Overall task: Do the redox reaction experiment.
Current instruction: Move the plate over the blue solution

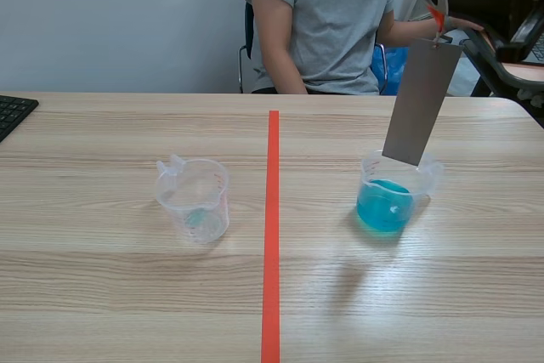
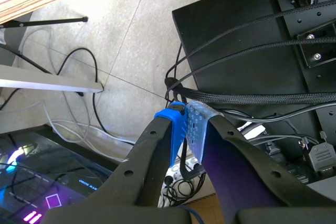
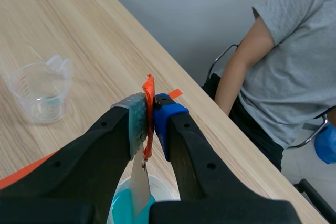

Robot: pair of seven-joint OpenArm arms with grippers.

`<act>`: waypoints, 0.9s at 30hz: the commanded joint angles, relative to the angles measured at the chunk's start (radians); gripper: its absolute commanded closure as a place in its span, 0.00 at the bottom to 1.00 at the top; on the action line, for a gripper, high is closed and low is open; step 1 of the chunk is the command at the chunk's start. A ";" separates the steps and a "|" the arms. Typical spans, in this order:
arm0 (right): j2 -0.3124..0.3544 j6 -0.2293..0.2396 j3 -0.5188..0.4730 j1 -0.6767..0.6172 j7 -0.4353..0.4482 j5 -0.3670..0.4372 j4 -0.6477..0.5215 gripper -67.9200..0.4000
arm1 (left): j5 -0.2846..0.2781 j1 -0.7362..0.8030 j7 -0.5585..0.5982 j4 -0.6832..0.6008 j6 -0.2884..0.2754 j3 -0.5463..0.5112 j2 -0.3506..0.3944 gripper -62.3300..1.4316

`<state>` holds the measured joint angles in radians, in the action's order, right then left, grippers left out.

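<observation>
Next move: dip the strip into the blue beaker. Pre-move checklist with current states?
1. Grip: right gripper shut on the orange tab, metal strip hanging from it: ok.
2. Aim: strip's lower end sits over the mouth of the blue beaker: ok.
3. Strip plumb: it hangs tilted in the scene view and may catch the rim: not ok.
4. Beaker upright, blue liquid inside: ok.
5. Left gripper shut on nothing, off the table: ok.
6. Person clear of the path: hand behind the right arm, away from the beaker: ok.
</observation>
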<state>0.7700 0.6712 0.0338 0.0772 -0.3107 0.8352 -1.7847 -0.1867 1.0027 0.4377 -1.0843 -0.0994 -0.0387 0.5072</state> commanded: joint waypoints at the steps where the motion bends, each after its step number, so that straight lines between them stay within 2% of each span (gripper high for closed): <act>1: 0.006 0.011 -0.016 0.043 0.025 0.008 0.007 0.98 | -0.003 0.008 0.010 -0.011 -0.001 -0.002 0.003 0.93; 14: 0.001 0.071 0.005 0.092 0.075 0.006 0.107 0.98 | -0.003 0.008 0.010 -0.011 -0.001 -0.002 0.003 0.93; 27: 0.000 0.072 0.006 0.092 0.074 0.006 0.107 0.98 | -0.003 0.008 0.010 -0.011 -0.001 -0.002 0.003 0.93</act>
<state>0.7643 0.7399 0.0414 0.1513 -0.2543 0.8345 -1.6653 -0.1867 1.0027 0.4377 -1.0843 -0.0994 -0.0387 0.5072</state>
